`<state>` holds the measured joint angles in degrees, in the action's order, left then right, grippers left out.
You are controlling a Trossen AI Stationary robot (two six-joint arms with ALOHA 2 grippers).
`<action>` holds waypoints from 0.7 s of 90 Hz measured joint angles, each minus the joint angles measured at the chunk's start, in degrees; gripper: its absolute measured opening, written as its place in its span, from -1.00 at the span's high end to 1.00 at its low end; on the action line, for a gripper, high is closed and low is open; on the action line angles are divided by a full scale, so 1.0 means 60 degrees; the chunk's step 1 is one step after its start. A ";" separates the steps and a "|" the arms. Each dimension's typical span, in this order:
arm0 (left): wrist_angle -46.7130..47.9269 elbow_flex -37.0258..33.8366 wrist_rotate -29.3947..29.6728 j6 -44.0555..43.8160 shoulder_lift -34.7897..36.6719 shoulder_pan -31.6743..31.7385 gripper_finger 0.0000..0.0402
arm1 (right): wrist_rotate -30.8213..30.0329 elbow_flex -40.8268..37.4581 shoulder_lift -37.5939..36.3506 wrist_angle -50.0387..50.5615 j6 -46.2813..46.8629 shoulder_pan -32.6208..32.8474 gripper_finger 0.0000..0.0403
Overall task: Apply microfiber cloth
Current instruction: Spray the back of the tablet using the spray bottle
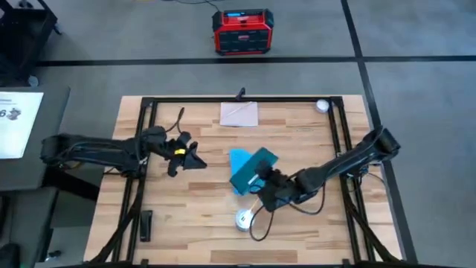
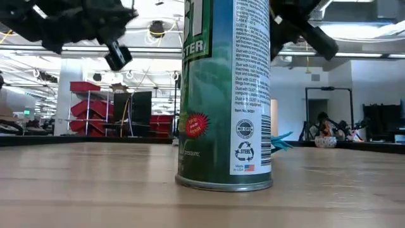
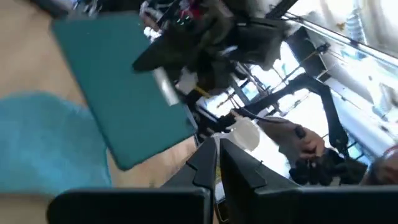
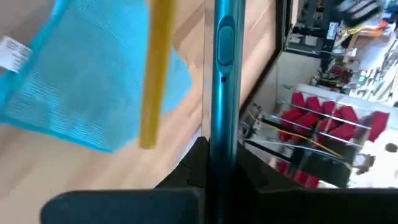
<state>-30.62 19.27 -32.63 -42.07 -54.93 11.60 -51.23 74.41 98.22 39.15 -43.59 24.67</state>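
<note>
**Right hand grips tablet edge-on over blue cloth**

Centre desk point(image 1: 186, 216): the cloth point(image 1: 239, 170), sky-blue, lies flat on the wood, a white tag at one corner in the right wrist view. The tablet point(image 1: 255, 168), teal-looking from above, sits tilted across the cloth, partly covering it. The right hand point(image 1: 265, 179) reaches in from the desk's right side & pinches the tablet's near edge; right wrist view shows the thin blue-edged slab point(image 4: 224, 68) running straight up between the two dark fingers, cloth point(image 4: 81, 81) on the desk behind it.

The left hand point(image 1: 195, 160) hangs above the wood just left of the cloth, touching neither cloth nor tablet. Its fingers are pressed together w/ nothing between them, per the left wrist view, which looks across at the tablet point(image 3: 121, 93) & cloth point(image 3: 50, 146).

Also on desk: a spray can point(image 1: 243, 219) near the front edge, upright, filling the low view; a beige sheet point(image 1: 239, 114) at the back; a small white round item point(image 1: 321, 106) at the back-right corner; a dark object point(image 1: 146, 225) front left. On the floor beyond, a red box point(image 1: 241, 32).
</note>
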 joint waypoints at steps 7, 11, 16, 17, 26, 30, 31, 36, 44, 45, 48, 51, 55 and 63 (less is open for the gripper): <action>0.0034 0.0000 -0.0015 -0.0277 -0.0597 0.0285 1.00 | -0.0024 0.0250 0.0112 0.0386 -0.0005 0.0015 0.95; -0.0018 0.0000 -0.0016 -0.0439 -0.0937 0.0487 0.99 | -0.0036 0.0325 0.0112 0.0398 -0.0045 0.0053 0.95; -0.0097 0.0000 -0.0006 -0.0665 -0.1359 0.0760 0.96 | -0.0221 0.0405 0.0084 0.0331 -0.0173 0.0120 0.95; -0.0094 0.0000 -0.0009 -0.0725 -0.1431 0.0823 0.95 | -0.0278 0.0414 0.0077 0.0317 -0.0211 0.0138 0.95; -0.0411 0.0000 -0.0172 -0.1179 -0.2008 0.1372 0.86 | -0.0714 0.0615 0.0072 0.0327 -0.0473 0.0293 0.95; -0.0710 0.0000 -0.0476 -0.1425 -0.2293 0.1585 0.82 | -0.0745 0.0699 0.0068 0.0281 -0.0550 0.0367 0.95; -0.0806 0.0000 -0.0578 -0.1500 -0.2360 0.1628 0.80 | -0.0745 0.0711 0.0067 0.0263 -0.0578 0.0383 0.95; -0.1541 0.0000 -0.1067 -0.1983 -0.2719 0.1796 0.74 | -0.0753 0.0722 0.0058 0.0086 -0.0872 0.0473 0.95; -0.3005 0.0006 -0.1801 -0.2858 -0.3317 0.1937 0.64 | -0.0788 0.0722 0.0061 -0.0340 -0.1541 0.0585 0.95; -0.3183 0.0007 -0.1885 -0.2976 -0.3400 0.1943 0.62 | -0.0816 0.0722 0.0061 -0.0394 -0.1625 0.0596 0.95; -0.3692 0.0007 -0.2120 -0.3334 -0.3648 0.1951 0.59 | -0.0935 0.0722 0.0066 -0.0552 -0.1901 0.0621 0.95; -0.4223 0.0008 -0.2334 -0.3677 -0.3892 0.1951 0.55 | -0.1120 0.0722 0.0097 -0.0736 -0.2231 0.0660 0.95; -0.4901 0.0054 -0.2628 -0.4100 -0.4207 0.1949 0.51 | -0.1427 0.0722 0.0175 -0.1030 -0.2706 0.0687 0.95; -0.5959 0.0320 -0.3164 -0.4858 -0.4821 0.1900 0.45 | -0.1966 0.0718 0.0381 -0.1355 -0.3666 0.0704 0.95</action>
<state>-66.37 21.19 -51.62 -71.21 -83.86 23.00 -63.03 78.72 100.50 31.02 -65.59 28.89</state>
